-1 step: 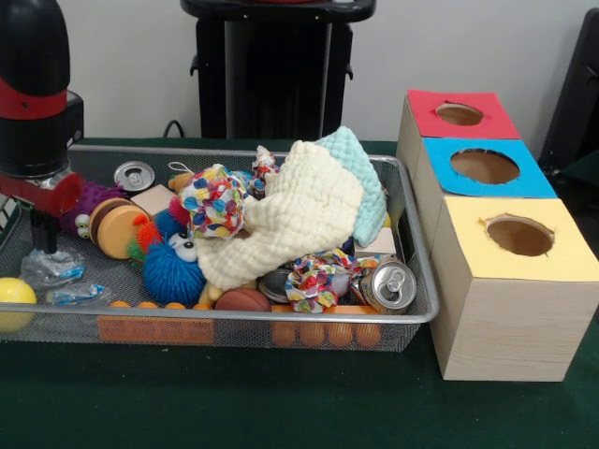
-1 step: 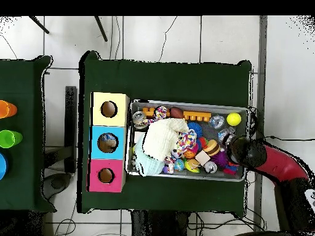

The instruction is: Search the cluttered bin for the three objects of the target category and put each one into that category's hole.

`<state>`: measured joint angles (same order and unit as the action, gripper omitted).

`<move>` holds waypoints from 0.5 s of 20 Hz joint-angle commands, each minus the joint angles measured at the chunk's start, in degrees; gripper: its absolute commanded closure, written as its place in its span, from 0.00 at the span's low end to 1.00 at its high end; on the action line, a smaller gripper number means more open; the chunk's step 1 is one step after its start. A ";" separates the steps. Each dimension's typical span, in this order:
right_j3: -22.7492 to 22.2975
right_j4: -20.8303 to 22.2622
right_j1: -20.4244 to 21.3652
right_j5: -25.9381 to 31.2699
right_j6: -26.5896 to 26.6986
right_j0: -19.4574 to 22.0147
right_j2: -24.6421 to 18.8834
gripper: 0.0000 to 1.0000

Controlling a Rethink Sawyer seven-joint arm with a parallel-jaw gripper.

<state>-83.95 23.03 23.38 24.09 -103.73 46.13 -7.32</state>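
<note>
A wire mesh bin (image 1: 412,313) holds a heap of toys, cloths and cans. One silver can (image 1: 134,175) lies at the back left. A second can (image 1: 388,285) lies at the front right, and a third can (image 1: 274,285) is half buried beside it. My gripper (image 1: 42,238) hangs low inside the bin's left end, just above a crumpled clear plastic bottle (image 1: 51,268) and not holding anything I can see. In the overhead view the gripper (image 2: 234,146) is at the right end of the bin (image 2: 187,103).
Three wooden boxes stand beside the bin, each with one round hole: red (image 1: 459,114), blue (image 1: 484,166), yellow (image 1: 519,236). A cream cloth (image 1: 290,220) and a pale blue cloth (image 1: 360,178) cover the bin's middle. A blue fuzzy toy (image 1: 173,269) and a yellow ball (image 1: 14,299) lie near the gripper.
</note>
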 commanded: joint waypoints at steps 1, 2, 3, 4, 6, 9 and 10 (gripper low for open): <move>-4.59 2.56 -0.37 0.10 2.25 -0.91 -4.52 1.00; -4.68 2.54 -0.26 0.02 2.25 -0.88 -4.63 1.00; -4.85 2.62 -0.03 -0.23 2.09 -0.96 -4.55 1.00; -4.95 2.64 0.13 -0.29 1.90 -1.12 -4.41 1.00; -4.53 2.51 -0.05 0.07 1.72 -1.42 -4.25 1.00; -4.35 2.88 -0.83 -0.96 1.51 -1.44 -4.20 1.00; -4.13 2.89 -1.13 -0.96 1.69 -1.29 -4.34 1.00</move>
<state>-84.25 23.07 23.83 24.09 -103.73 45.93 -7.44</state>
